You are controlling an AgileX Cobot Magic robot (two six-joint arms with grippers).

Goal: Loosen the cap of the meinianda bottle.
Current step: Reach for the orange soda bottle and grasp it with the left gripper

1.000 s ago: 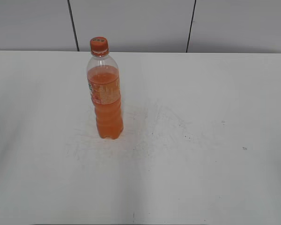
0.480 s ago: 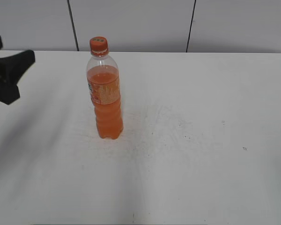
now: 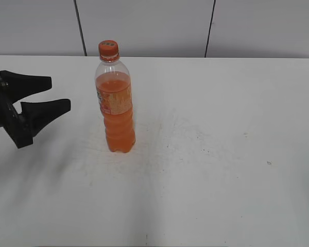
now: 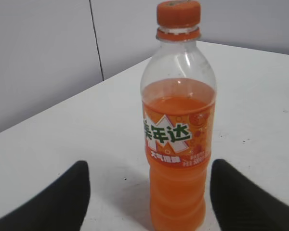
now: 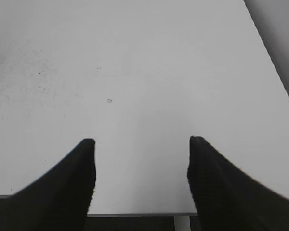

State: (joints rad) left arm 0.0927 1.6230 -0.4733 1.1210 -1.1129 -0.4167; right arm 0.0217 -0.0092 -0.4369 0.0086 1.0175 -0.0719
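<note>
The meinianda bottle (image 3: 117, 110) stands upright on the white table, left of centre, holding orange soda, with its orange cap (image 3: 108, 50) on top. In the left wrist view the bottle (image 4: 178, 144) fills the middle with the cap (image 4: 178, 13) at the top. My left gripper (image 3: 57, 94) is open and empty, to the left of the bottle at label height, apart from it. In its own view the left gripper (image 4: 149, 175) has a dark finger on either side of the bottle's lower body. My right gripper (image 5: 140, 147) is open and empty above the table's front edge; it is out of the exterior view.
The white table (image 3: 221, 154) bears faint scuffs and dark specks around the bottle. A grey panelled wall (image 3: 144, 25) stands behind the table's far edge. The table's front edge (image 5: 139, 212) shows below the right gripper.
My left gripper has come in from the left edge and moved right toward the bottle, its jaws open. The bottle has not moved.
</note>
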